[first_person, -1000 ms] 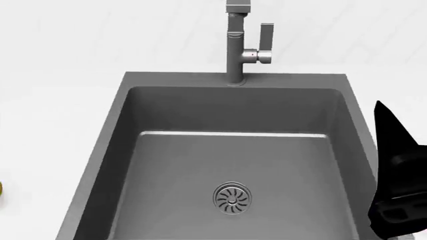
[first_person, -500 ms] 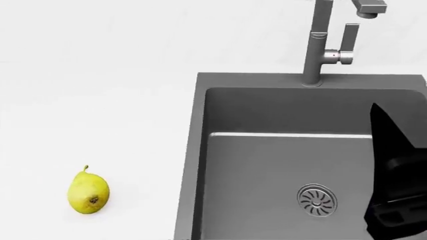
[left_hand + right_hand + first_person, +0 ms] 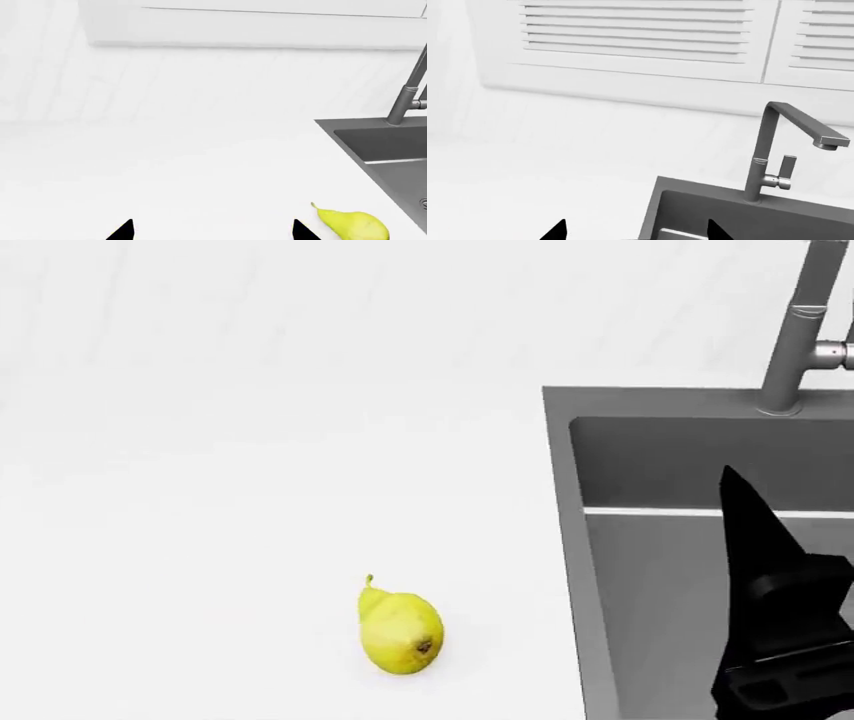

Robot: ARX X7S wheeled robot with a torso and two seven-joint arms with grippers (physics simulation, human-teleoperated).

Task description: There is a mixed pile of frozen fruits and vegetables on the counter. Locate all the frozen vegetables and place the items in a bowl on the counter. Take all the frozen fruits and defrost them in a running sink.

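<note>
— Left tool (image 3: 210, 231): tips spread wide, nothing between them, hovering low over the table (image 3: 200, 540). Right tool (image 3: 781, 640): hanging above the sink (image 3: 667, 570); tips also parted and empty in its own wrist view.

— And the fruit?

— Pear (image 3: 399, 630) lying alone on the white table, just left of the sink's left edge. Stem end pointing away and slightly left in the head view, long axis running roughly front to back.

— Nearer arm?

— Likely the left. In the left wrist view, pear just beside one tip, outside the gap, toward the sink side. A small shift toward the sink probably needed to straddle it across the narrow waist.

— Faucet (image 3: 790, 150)?

— No water visible. Other produce and bowl out of frame.
</note>
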